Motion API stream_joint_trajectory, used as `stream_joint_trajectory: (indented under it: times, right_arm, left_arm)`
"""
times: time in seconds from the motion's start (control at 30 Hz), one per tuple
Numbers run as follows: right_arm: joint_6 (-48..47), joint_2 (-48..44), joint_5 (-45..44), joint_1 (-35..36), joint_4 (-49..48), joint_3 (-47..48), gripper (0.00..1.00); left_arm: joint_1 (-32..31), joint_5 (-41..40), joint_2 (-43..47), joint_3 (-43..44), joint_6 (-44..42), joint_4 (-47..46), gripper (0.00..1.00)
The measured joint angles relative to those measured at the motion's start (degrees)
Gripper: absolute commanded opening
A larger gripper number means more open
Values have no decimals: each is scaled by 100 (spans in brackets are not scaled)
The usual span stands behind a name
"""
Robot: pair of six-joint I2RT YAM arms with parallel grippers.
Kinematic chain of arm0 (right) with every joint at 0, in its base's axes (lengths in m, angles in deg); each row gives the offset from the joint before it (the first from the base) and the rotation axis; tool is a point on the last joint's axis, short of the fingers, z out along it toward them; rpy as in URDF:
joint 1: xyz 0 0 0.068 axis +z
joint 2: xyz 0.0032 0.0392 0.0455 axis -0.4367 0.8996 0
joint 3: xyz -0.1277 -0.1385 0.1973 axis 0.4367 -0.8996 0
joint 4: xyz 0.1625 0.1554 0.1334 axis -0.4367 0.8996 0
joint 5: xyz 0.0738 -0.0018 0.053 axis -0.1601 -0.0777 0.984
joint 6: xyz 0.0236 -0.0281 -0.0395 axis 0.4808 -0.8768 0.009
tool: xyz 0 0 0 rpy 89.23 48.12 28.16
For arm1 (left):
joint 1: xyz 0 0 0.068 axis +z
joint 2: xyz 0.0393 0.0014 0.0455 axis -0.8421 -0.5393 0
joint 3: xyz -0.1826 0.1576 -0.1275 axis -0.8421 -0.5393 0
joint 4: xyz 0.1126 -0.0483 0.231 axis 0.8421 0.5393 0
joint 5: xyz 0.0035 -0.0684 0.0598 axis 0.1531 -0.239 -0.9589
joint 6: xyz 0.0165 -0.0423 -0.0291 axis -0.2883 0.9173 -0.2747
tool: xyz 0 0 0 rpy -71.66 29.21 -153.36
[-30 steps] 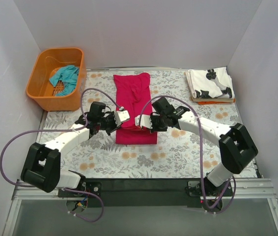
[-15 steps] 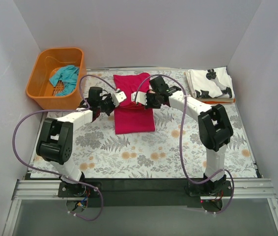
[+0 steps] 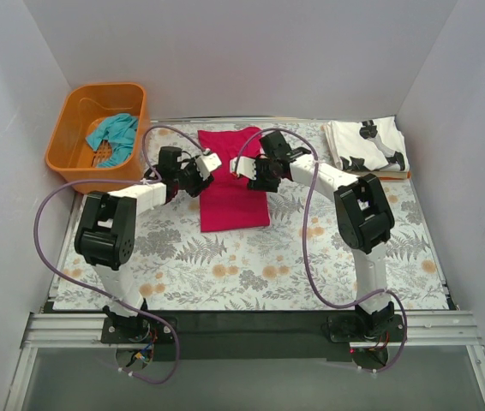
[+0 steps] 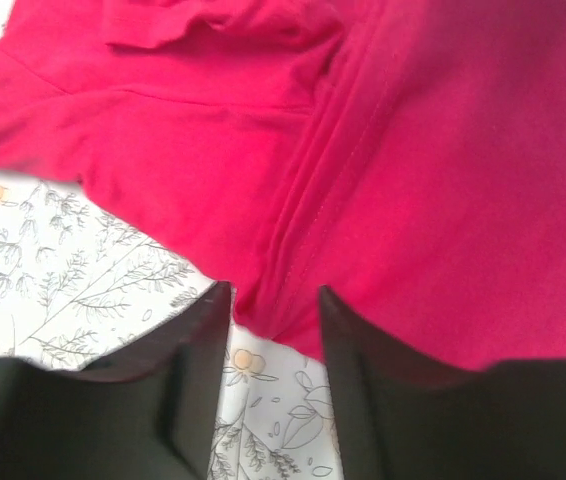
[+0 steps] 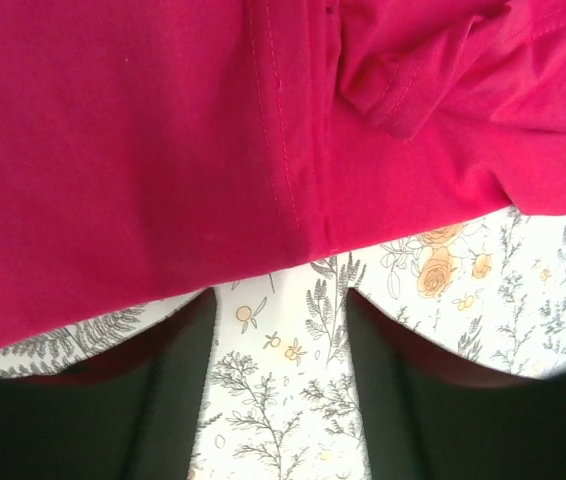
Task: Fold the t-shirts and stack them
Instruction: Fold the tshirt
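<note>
Both the left gripper [image 3: 209,162] and the right gripper [image 3: 242,165] have moved farther up the sides of the red shirt [image 3: 234,204], jaws apart on each. Its near hem has drawn in, so we judge the fold under way mid-table. We note the basket [image 3: 97,180] holds the teal shirt [image 3: 112,133], while the white shirt [image 3: 367,145] lies folded far right.

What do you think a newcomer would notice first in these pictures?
The magenta-red t-shirt stands out most, lying part-folded in the middle of the flowered table, with the left gripper and right gripper at its two side edges, both open. Next come the orange basket holding a teal t-shirt at far left and the folded white t-shirt at far right.
</note>
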Motion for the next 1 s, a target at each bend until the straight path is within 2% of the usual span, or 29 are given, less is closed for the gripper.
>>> stream_joint_trajectory:
  times: [0.1,0.27,0.4,0.5,0.6,0.77,1.0]
  right_arm:
    - [59,-46,-83,-33,13,-2,56]
    - [238,-595,-33,-98,151,-201,46]
    - [334,-1554,205,-105,417,-682,41]
    - [337,-2190,321,31,494,-1235,43]
    - [332,-2446,356,308,509,-1788,46]
    - [334,-2385,313,721,472,-2627,51]
    - [332,-2179,153,800,192,-2763,51]
  left_arm:
    - [0,-26,0,155,133,42,41]
    - [35,-11,280,190,417,332,39]
    - [63,365,1349,-463,297,743,41]
    - [31,636,2280,-1060,68,1038,43]
    - [-142,752,2752,-1565,-195,1176,45]
    - [-568,686,2739,-2249,-564,1366,49]
    - [-798,444,2498,-2481,-793,1137,50]
